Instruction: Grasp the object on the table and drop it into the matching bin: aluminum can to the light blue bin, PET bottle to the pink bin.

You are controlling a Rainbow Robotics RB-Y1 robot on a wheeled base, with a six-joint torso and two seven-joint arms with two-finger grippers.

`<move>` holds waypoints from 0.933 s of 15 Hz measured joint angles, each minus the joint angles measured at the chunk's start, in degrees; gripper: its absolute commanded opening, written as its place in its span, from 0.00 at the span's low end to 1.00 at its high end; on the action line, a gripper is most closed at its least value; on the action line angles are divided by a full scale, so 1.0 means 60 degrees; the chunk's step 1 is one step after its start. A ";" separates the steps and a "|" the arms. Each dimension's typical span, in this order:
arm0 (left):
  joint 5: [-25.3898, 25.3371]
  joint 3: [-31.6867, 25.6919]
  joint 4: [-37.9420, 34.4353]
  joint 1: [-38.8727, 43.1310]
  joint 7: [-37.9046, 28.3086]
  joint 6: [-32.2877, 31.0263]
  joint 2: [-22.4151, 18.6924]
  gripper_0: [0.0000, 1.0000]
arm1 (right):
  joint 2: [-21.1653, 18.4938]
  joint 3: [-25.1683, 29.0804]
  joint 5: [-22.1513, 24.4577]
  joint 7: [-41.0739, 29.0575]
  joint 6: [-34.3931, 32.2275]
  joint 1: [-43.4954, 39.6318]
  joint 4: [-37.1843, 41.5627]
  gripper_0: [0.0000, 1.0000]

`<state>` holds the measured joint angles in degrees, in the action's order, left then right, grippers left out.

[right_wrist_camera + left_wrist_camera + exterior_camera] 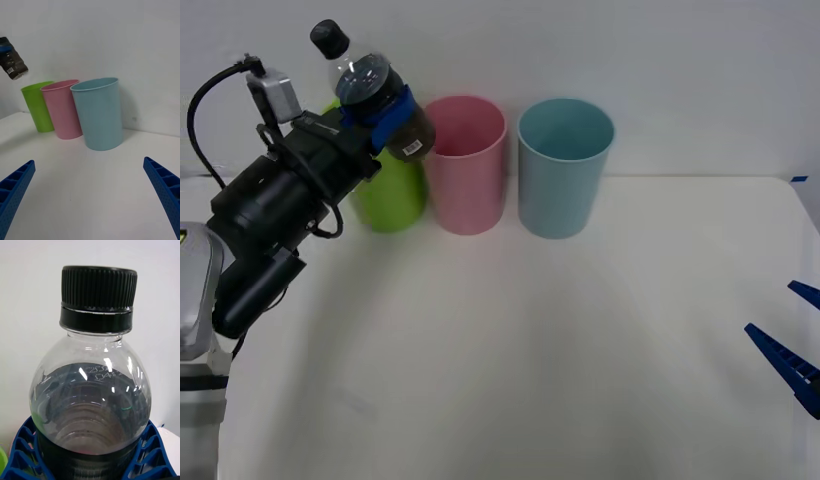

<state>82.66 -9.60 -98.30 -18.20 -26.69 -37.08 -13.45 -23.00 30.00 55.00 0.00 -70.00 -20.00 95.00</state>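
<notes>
My left gripper [385,112] is shut on the PET bottle [370,85], a small clear bottle with a black cap and dark label, held tilted in the air above the lime green bin [390,195] and just left of the pink bin [467,163]. The bottle [92,382] sits between the blue fingers [22,450] in the left wrist view. The light blue bin [564,165] stands right of the pink bin. My right gripper [795,345] hangs open well above the table's right edge, facing the bins [97,112]. The bottle's bottom [13,58] shows in the right wrist view.
The three bins stand in a row at the back of the white table [530,350], green, pink [63,108], then light blue. A small blue mark [798,179] sits at the far right corner. A white wall rises behind the bins.
</notes>
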 measured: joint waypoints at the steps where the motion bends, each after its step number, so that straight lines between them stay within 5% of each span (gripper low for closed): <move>1: 0.0245 0.0003 0.0541 -0.0513 -0.0009 0.0001 0.0000 0.00 | 0.0000 0.0000 0.0000 0.0000 0.0000 0.0000 0.0000 1.00; 14: 0.2052 -0.0288 0.5718 -0.4790 0.0019 0.0001 0.0001 0.00 | 0.0000 0.0000 0.0000 0.0000 0.0000 0.0000 0.0000 1.00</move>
<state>94.97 -11.33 -63.99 -46.94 -26.57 -37.07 -13.45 -23.00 30.00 55.00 0.00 -70.00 -20.00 95.00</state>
